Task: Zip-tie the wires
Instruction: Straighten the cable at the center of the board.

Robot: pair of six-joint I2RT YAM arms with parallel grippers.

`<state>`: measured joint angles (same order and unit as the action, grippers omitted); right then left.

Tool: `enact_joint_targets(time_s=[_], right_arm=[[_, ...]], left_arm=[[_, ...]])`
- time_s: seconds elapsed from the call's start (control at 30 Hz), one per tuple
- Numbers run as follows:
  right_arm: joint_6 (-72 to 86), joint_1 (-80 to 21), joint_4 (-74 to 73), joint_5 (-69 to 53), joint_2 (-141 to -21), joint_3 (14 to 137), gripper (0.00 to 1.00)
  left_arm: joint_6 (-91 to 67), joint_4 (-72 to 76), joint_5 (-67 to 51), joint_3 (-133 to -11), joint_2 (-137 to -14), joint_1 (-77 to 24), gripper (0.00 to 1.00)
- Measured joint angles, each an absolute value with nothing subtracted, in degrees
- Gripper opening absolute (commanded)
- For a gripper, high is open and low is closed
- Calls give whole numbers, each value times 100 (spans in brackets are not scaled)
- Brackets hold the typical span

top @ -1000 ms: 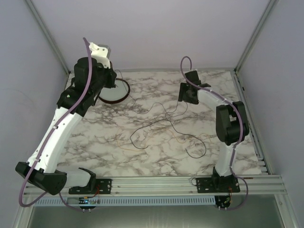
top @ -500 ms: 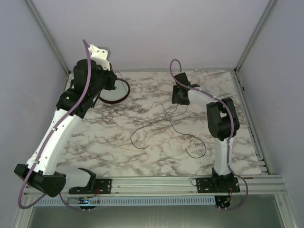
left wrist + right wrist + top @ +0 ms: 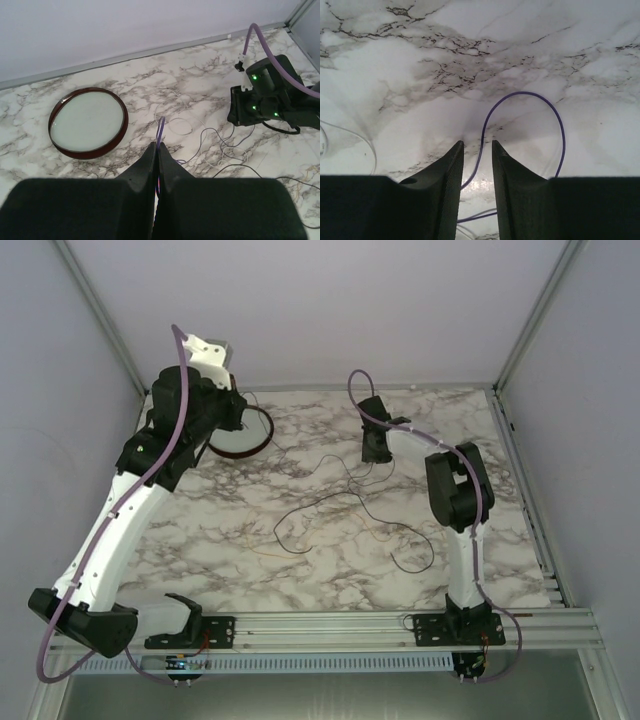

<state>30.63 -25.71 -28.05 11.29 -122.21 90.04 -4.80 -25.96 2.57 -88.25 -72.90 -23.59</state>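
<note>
At the far left of the bench, the left pincer is seen raised above the marble, close by a round, dark-rimmed dish with a pale inside. Its fingers are pressed together, and a thin purple strand is pinched between the tips and sticks out beyond them. Across the middle of the bench the wires are spread in loose, hair-thin loops, most of them dark, with paler ones among them nearer the far edge. At the far end of that tangle, right of centre, the right pincer is lowered close to the marble. Its fingers are set a narrow way apart, and nothing is clamped by them. A purple loop is laid on the marble in an arch, and one leg of it is passed through the gap between the tips. Whether the fingers are touched by that leg cannot be told
</note>
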Motion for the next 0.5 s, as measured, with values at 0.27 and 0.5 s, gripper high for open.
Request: enact_joint_targets(time_s=[0.27, 0.5], right_arm=[[2947, -2600, -3015, 1302, -12333, 9218, 0], [2764, -2440, -3573, 1433, -11876, 9561, 0]], left_arm=[[-593, -2582, 3, -8619, -7109, -2250, 0], [-869, -2556, -617, -8652, -7083, -1509, 0]])
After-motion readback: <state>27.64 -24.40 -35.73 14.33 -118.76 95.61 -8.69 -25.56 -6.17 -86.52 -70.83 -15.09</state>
